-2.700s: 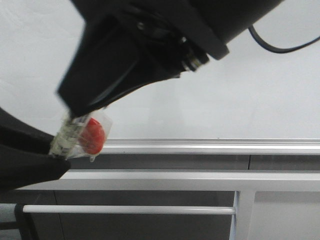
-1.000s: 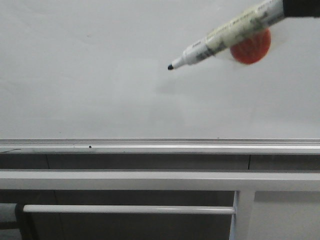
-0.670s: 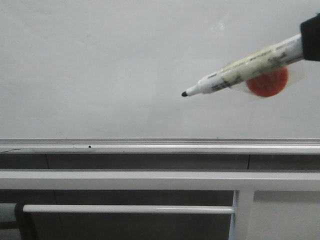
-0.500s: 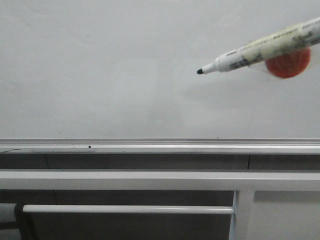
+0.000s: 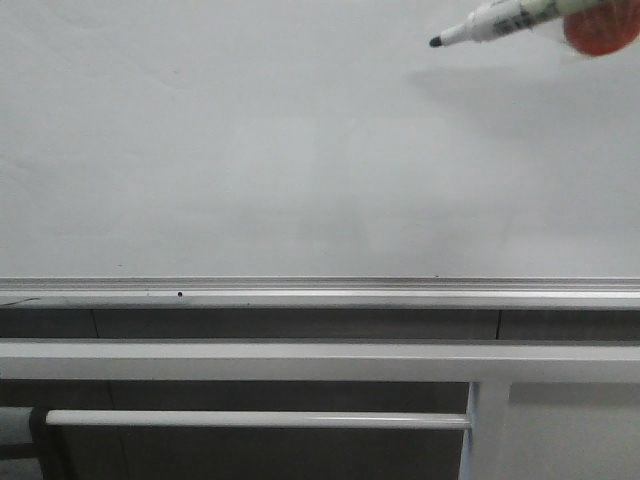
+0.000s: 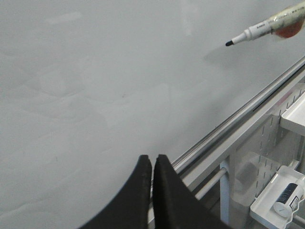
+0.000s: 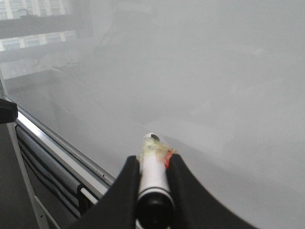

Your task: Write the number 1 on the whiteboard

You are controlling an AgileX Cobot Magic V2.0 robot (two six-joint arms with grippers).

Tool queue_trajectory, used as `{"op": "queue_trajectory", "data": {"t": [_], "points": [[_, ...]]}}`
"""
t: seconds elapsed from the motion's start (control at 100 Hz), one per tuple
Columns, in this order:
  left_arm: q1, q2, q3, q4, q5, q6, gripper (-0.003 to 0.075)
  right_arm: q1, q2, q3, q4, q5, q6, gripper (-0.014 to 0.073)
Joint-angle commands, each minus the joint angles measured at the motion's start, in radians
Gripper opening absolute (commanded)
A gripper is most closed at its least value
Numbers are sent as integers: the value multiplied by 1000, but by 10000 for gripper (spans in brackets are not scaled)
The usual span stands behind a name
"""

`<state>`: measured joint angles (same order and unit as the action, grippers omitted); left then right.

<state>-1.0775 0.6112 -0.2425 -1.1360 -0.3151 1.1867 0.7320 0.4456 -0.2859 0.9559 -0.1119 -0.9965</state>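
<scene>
The whiteboard [image 5: 250, 150] is pale grey-white with a silver bottom rail [image 5: 320, 292], and no number 1 shows on it. A white marker pen [image 5: 500, 20] with a red magnet [image 5: 600, 30] enters the front view at the top right, its black tip pointing left, close to the board; whether it touches I cannot tell. My right gripper [image 7: 152, 164] is shut on the marker pen [image 7: 152, 176]. In the left wrist view the marker pen [image 6: 267, 27] is far off, and my left gripper [image 6: 153, 160] is shut on nothing, in front of the whiteboard [image 6: 95, 86].
Grey metal frame bars [image 5: 300, 360] and a thin white rod [image 5: 250, 419] run below the board. A white tray holding a small cylinder [image 6: 286, 193] hangs on a pegboard under the rail.
The arms that blocked the front view have cleared away. The marker pen dipped, then rose to the top right, so only its tip end and part of the magnet remain in view.
</scene>
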Motion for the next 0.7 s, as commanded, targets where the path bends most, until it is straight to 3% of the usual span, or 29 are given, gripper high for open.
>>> {"op": "queue_trajectory", "data": {"t": [0.0, 0.69], "points": [[-3, -1, -27, 13, -39, -2, -20, -4, 41, -57, -10, -50, -2, -43], [-3, -1, -27, 13, -39, -2, -20, -4, 209, -105, -36, -108, -2, -43]]}}
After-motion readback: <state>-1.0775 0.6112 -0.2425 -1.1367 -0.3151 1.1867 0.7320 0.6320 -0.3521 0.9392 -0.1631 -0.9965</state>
